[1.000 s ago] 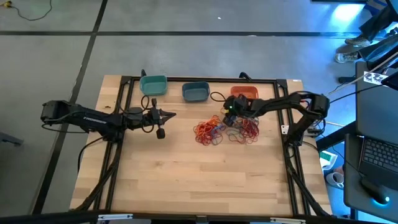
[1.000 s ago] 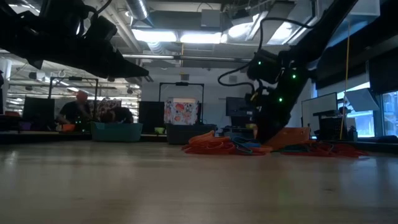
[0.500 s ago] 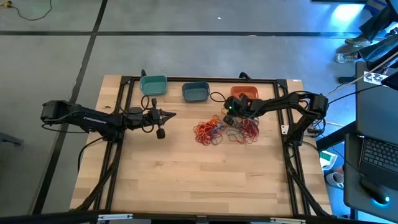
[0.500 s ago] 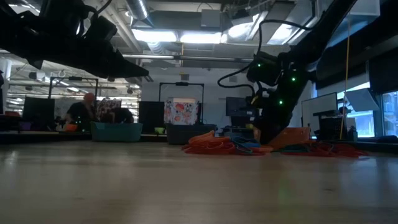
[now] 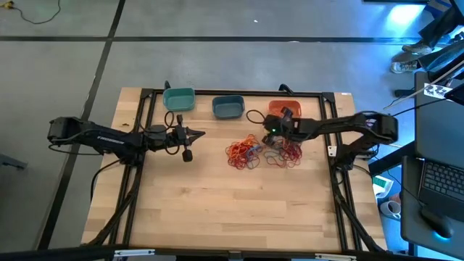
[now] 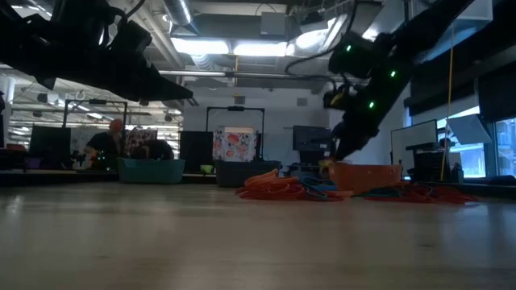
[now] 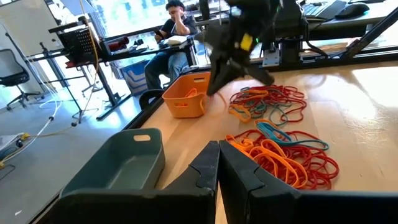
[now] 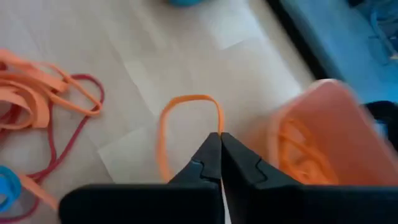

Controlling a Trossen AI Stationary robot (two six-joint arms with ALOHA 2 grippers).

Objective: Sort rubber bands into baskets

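The right gripper (image 8: 219, 138) is pinching shut on one orange rubber band (image 8: 186, 107) beside the orange basket (image 8: 323, 143). Only a thin edge is being held, so it may be slipping out short of the basket, at about one o'clock from the pile (image 5: 257, 151). The left gripper (image 7: 217, 163) is waiting closed and empty.

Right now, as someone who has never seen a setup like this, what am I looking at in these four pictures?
Two dark robot arms work at a wooden table. One picture looks straight down from overhead, one looks level across the tabletop, and two come from cameras on the arms' wrists. Along the far edge stand a teal basket, a slate blue basket and an orange basket. Piles of rubber bands, mostly red and orange, lie in the middle. The right gripper is shut on an orange rubber band, lifted beside the orange basket, which has orange bands inside. The left gripper waits, shut and empty, over the table's left side.
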